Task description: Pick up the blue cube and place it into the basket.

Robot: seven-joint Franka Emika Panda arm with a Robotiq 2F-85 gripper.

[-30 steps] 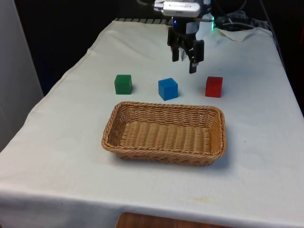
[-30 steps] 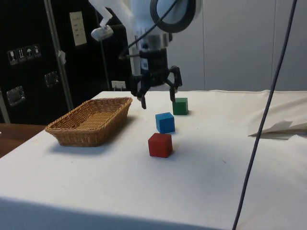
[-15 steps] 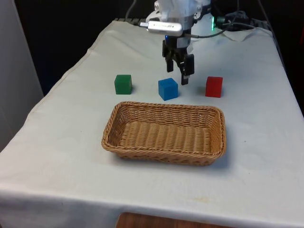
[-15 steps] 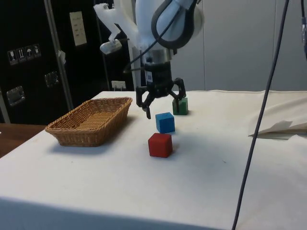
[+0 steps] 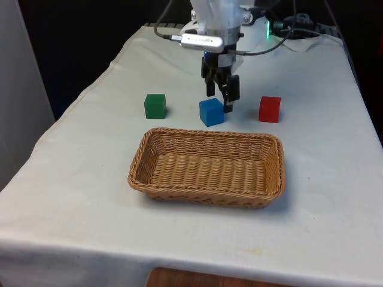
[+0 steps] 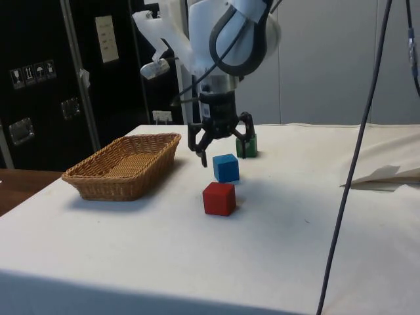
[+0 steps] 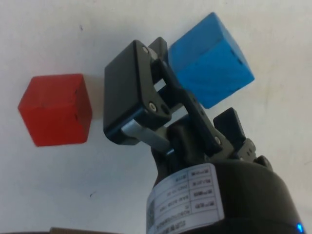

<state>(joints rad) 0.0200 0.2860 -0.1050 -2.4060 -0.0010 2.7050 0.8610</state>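
The small blue cube (image 5: 212, 112) sits on the white-clothed worktop (image 5: 78, 179), just beyond the far rim of the woven wicker basket (image 5: 207, 168), between a green cube (image 5: 155, 106) on the front view's left and a red cube (image 5: 269, 109) on the front view's right. The black two-finger tool (image 5: 220, 95) now hangs just above and slightly behind the blue cube, its fingers spread apart with nothing between them. Over the last second it has dropped and shifted toward the front view's left, from a spot high between the blue and red cubes to one close over the blue one. In the side view the tool (image 6: 222, 149) has its fingertips almost level with the blue cube's (image 6: 226, 167) top. That suggests the approach is nearly done; the fingers likely need to straddle the cube before closing. The basket holds nothing.
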